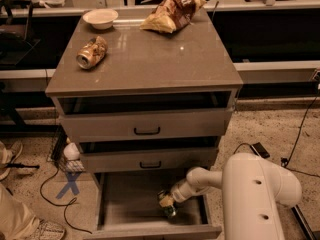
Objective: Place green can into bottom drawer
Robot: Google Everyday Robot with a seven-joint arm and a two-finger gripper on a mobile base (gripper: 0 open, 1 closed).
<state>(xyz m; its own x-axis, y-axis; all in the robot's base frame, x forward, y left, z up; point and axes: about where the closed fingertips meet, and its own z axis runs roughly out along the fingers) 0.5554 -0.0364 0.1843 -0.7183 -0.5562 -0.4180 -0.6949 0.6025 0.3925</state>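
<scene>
Can [170, 211]: at gripper [167, 203], low inside drawer [127, 199], right-of-centre, near the front. Looks just above the tray floor or touching it; can't tell which. Gripper opening to release can, approx. at upper body, green end pointing down.

Handling (judgement): thin alu., prob. empty, so v. light. Walls soft and dent w/ little squeeze. Skin smooth, a bit slippery. Rolls if laid on its side. Best hold = across mid-body, light force; ends are stiffer but poor for a 2-finger grip. Not fragile otherwise; a short drop is harmless.

Surface: drawer tray flat, grey-brown, bare apart from the can. Walls on all sides will stop a roll. Drawer pulled well out; arm [200, 180] enters from the right over the side wall, so clearance is tight there.

Room: cabinet top [150, 59] carries crushed can [92, 52], bowl [100, 18] and chip bag [172, 11], none in the way. Upper 2 drawers partly open above the work zone, so watch the wrist on retreat. Speckled floor w/ cables [52, 194], blue tape X [67, 186] left of the drawer. Dim, warm light.
</scene>
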